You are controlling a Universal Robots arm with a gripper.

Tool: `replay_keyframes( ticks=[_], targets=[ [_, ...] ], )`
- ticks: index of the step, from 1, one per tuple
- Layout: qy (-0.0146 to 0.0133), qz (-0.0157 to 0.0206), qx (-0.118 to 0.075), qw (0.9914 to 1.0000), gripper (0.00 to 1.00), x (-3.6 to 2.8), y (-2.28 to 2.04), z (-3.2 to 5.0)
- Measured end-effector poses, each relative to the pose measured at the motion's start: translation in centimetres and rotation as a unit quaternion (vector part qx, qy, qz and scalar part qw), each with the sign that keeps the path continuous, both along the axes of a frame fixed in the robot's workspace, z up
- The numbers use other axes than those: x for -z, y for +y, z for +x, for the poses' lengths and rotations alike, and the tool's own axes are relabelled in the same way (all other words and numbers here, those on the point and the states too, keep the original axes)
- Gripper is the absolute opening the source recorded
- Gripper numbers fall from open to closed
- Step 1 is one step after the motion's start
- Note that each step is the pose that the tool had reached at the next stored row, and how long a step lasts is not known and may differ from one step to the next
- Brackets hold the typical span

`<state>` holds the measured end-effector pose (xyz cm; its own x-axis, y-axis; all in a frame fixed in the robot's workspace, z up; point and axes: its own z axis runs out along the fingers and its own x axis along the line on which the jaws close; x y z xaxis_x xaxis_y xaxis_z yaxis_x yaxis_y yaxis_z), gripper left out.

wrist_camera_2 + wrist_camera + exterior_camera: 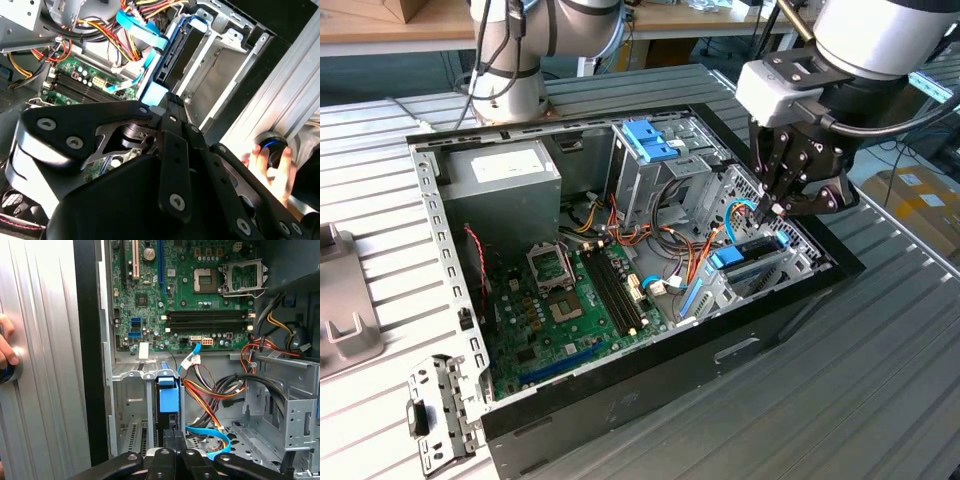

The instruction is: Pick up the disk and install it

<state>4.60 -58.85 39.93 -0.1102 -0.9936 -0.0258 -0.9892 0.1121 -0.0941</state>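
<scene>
The disk [168, 401] sits on edge in the lower drive bay slot [131, 405], right under the gripper [170, 436]. All I can see of it is a dark edge framed by light blue carrier rails. The fingertips look pinched together above its top edge, so they're not actually gripping it.

My worry is a crooked push binding the rails in the slot. The blue SATA cable [212, 437] and the orange-yellow power wires [210, 395] just beside the gripper could also snag. A hand [267, 167] rests on a knob outside the case.
</scene>
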Motion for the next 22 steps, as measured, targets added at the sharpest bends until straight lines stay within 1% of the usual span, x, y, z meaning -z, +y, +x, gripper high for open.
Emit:
replay_keyframes(
  ticks=[1,2,3,4,6,7,8,9,10,11,12,14,15,16,17,18,20,21,22],
  targets=[
    [0.0105,-0.0001,0.000,0.99994,0.11,0.04,-0.01,0.26],
    [0.0178,0.0000,0.000,0.99984,0.11,0.10,-0.01,0.49],
    [0.0232,0.0000,0.000,0.99973,0.11,0.15,-0.01,0.72],
    [0.0323,0.0000,0.000,0.99948,0.11,0.25,-0.01,1.18],
    [0.0420,0.0000,0.000,0.99912,0.11,0.39,-0.01,1.79],
    [0.0490,0.0000,0.000,0.99880,0.11,0.50,-0.01,2.27],
    [0.0519,-0.0001,0.000,0.99865,0.11,0.59,-0.03,2.53],
    [0.0538,-0.0001,0.000,0.99855,0.11,0.70,-0.10,2.76],
    [0.0562,0.0000,0.000,0.99842,0.11,0.92,-0.29,3.09],
    [0.0574,0.0000,0.000,0.99835,0.11,1.06,-0.45,3.27],
    [0.0584,0.0000,0.000,0.99829,0.11,1.24,-0.71,3.44],
    [0.0592,-0.0001,0.000,0.99825,0.11,1.53,-1.21,3.67],
    [0.0602,0.0000,0.000,0.99819,0.11,1.86,-1.72,4.03],
    [0.0609,0.0001,0.000,0.99815,0.11,2.02,-1.94,4.35],
    [0.0614,0.0001,0.000,0.99811,0.11,2.09,-2.03,4.66],
    [0.0621,0.0000,0.000,0.99807,0.11,2.13,-2.08,5.06],
    [0.0642,0.0000,0.000,0.99793,0.11,2.22,-2.18,6.36],
    [0.0650,0.0000,0.000,0.99789,0.11,2.23,-2.20,6.75],
    [0.0667,0.0000,0.000,0.99777,0.11,2.31,-2.25,7.58]
  ],
)
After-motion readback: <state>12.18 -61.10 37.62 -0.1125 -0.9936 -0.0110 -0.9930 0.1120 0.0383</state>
